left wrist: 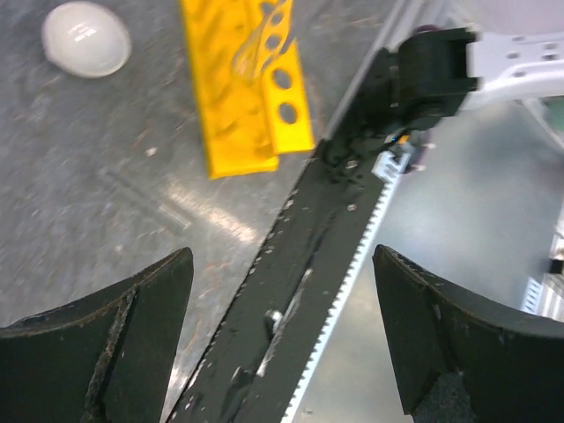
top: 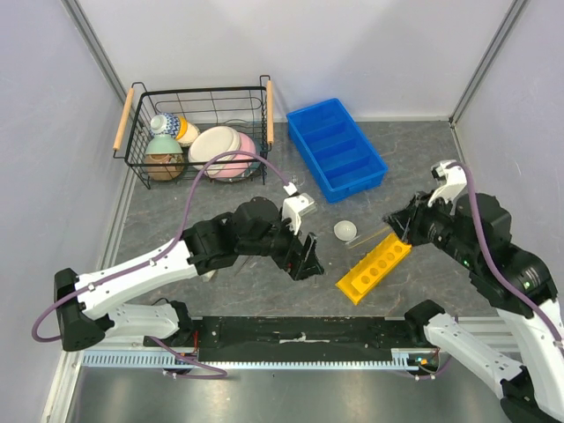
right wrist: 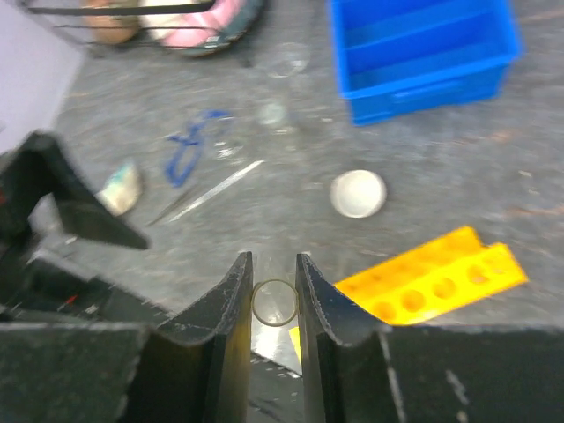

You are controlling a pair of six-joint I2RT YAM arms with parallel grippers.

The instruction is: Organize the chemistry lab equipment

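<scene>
Right pincer point(right wrist: 273, 266) clamps glass tube point(right wrist: 275, 303); left pincer point(left wrist: 282, 257) wide, empty. Align tube over yellow rack point(right wrist: 432, 282) hole right of pincer, lower slowly.

A clear glass tube point(right wrist: 275, 302), seen end-on as a round rim, sits pinched between the fingers point(right wrist: 231, 326) of the right gripper point(right wrist: 273, 262). The yellow rack point(right wrist: 432, 282), with a row of round holes, lies flat just right of those fingers, angled across the table. The white dish point(right wrist: 358, 193) rests open side up ahead of them and slightly right, apart from the rack. Thin tubes point(right wrist: 216, 188) lie flat ahead and to the left. Small clear vessels point(right wrist: 286, 60) sit farther ahead, too blurred to tell their pose. Rack and dish both lie well ahead of the fingers point(left wrist: 132, 352) of the left gripper point(left wrist: 282, 256).
</scene>
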